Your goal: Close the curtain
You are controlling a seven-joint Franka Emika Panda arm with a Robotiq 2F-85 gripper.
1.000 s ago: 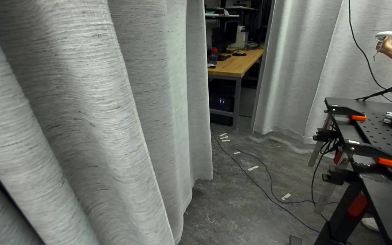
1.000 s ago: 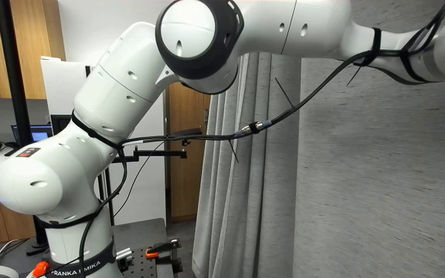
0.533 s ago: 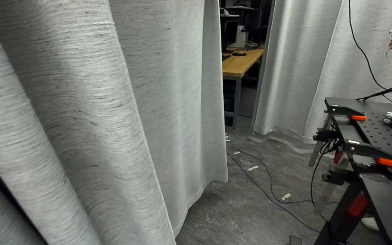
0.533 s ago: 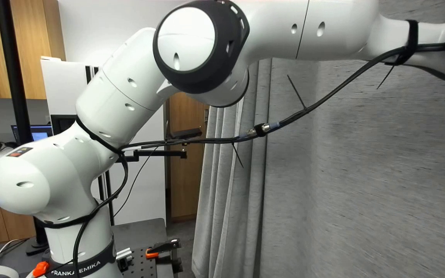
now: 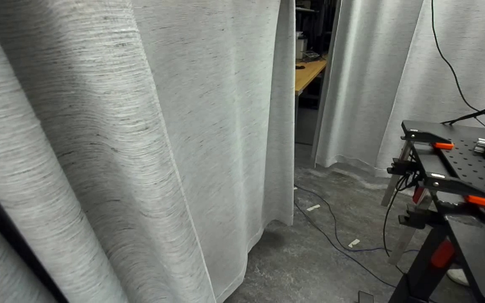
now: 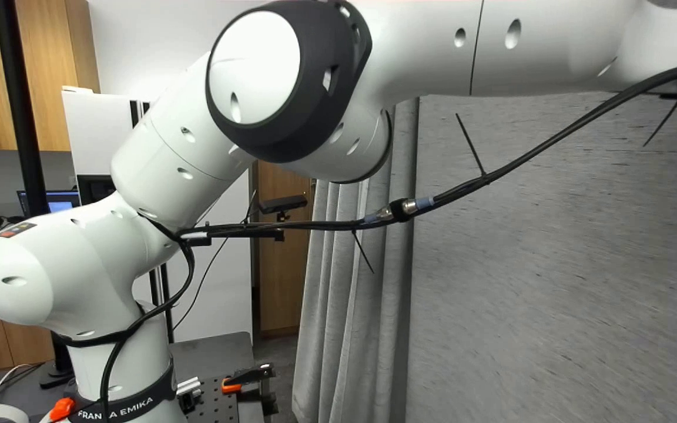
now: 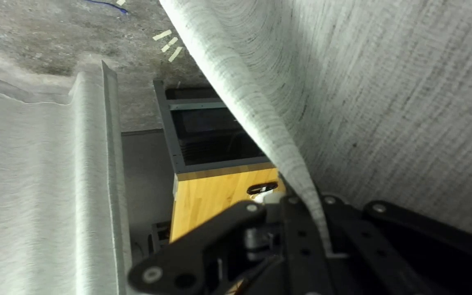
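Note:
The curtain [image 5: 209, 105] is a large light grey streaked drape with deep vertical folds. It also fills the right side of an exterior view [image 6: 550, 282], behind the arm [image 6: 421, 53]. In the wrist view the curtain [image 7: 383, 90] fills the right, and its free edge narrows down into my gripper [image 7: 312, 200]. The jaws are shut on that edge, with fabric running between the two fingers. My gripper is out of view in both exterior views. A narrow gap stands between the curtain's free edge and the paler drape [image 5: 358, 84].
A wooden desk [image 5: 310, 73] shows through the gap and in the wrist view [image 7: 207, 192]. Dark cables [image 5: 331, 240] lie on the floor. A black table [image 5: 470, 168] with orange-tipped clamps stands at the right. A cable [image 6: 397, 208] hangs along the arm.
The curtain's free edge has moved right towards the paler drape, narrowing the gap and covering more of the desk. The arm has reached farther right. The raised hand at the right moved outward.

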